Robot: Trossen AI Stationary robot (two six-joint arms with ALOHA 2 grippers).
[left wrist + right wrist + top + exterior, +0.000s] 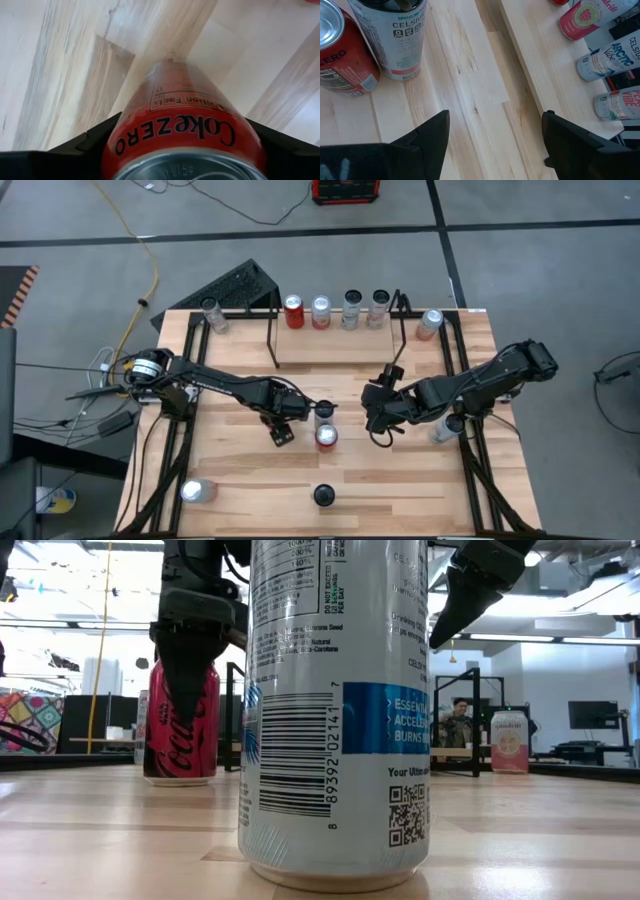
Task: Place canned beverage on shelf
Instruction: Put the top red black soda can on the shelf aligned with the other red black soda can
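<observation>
The left gripper (283, 430) is seen at the middle of the table (240, 470), and in its wrist view a red Coke Zero can (182, 135) sits between its two dark fingers (87, 145), one at each side of the can. Whether the fingers are pressed onto the can or only stand around it cannot be told. In the high view another red can (326, 437) stands upright just beside a silver Celsius can (323, 412).

The right gripper (380, 428) is held a little to the right of these two cans, its fingers (432, 135) spread apart with only bare wood between them; nothing is held.

The shelf (335, 330) lies at the far edge of the table, well apart from both grippers. Four cans (335, 310) are lined up on it. Further cans are seen near the table's corners and front edge.
</observation>
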